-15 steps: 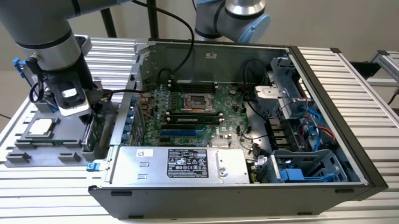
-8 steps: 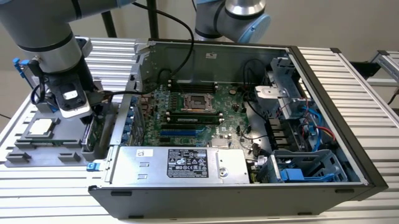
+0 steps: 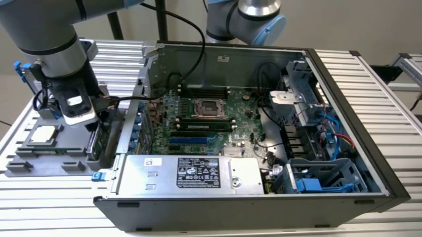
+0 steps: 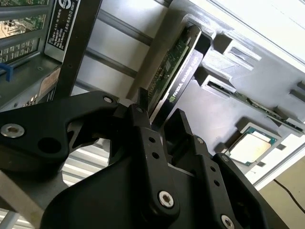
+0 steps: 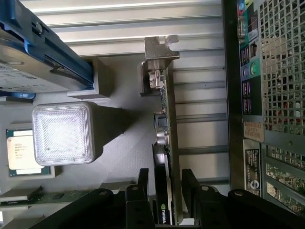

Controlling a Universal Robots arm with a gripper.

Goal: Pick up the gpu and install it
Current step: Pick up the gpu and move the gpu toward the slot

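Two black claw fingers (image 5: 144,183) of my gripper (image 5: 166,177) straddle the green, black-coolered gpu (image 5: 170,109), gaps both sides, not clamped; card stands on edge in grey tray (image 5: 124,157) beside black computer case (image 3: 231,212).

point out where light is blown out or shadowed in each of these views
First wrist view: the square white block glares to near white, with a darker wedge, likely shadow, running toward the gpu. Second wrist view: the table top is washed out, and the gripper reads dark against it. Exterior view: light is even, dimmer inside the computer case.
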